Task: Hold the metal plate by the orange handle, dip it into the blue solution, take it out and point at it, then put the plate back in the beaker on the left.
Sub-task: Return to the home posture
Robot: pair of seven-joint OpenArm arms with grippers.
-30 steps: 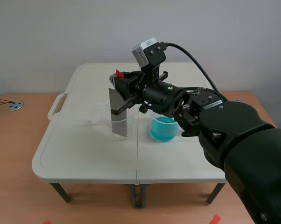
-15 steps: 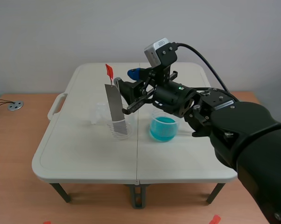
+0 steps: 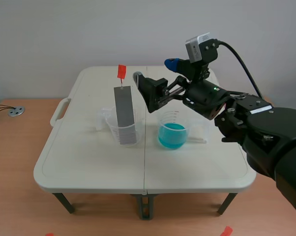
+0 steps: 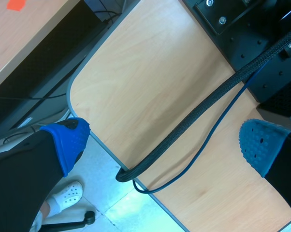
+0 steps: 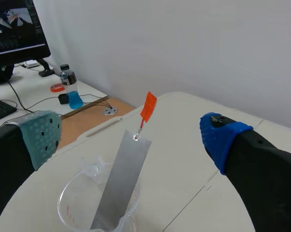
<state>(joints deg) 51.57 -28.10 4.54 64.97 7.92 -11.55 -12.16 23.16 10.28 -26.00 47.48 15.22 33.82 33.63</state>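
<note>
The flat grey metal plate (image 3: 126,115) leans in the clear beaker (image 3: 111,129), centre-left of the frame, orange handle (image 3: 121,72) up. Near, to its right, the right tool (image 3: 154,70) stands wide, empty.

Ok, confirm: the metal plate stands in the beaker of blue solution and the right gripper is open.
Wrong beaker: the metal plate stands in the clear beaker left of the blue solution, as the scene view shows. The right gripper is open.
</note>
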